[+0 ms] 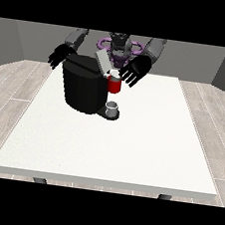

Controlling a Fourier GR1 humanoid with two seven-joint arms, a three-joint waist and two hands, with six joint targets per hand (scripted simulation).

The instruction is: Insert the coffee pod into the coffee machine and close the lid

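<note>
A black coffee machine (82, 88) stands on the white table (110, 144), left of centre and towards the back. Its grey lid (102, 60) is tilted up and open. The red front part of the machine (114, 85) holds a whitish coffee pod (113, 74) at its top. A small grey cup (112, 107) sits on the machine's base below. The hand at the view's right (134, 70) hovers just right of the pod and lid with its fingers spread. Beyond the machine's top left corner, the hand at the view's left (58, 55) hangs with fingers relaxed.
The table's near and right parts lie bare in front of the machine. Wood-look floor surrounds the table, with grey walls behind the robot.
</note>
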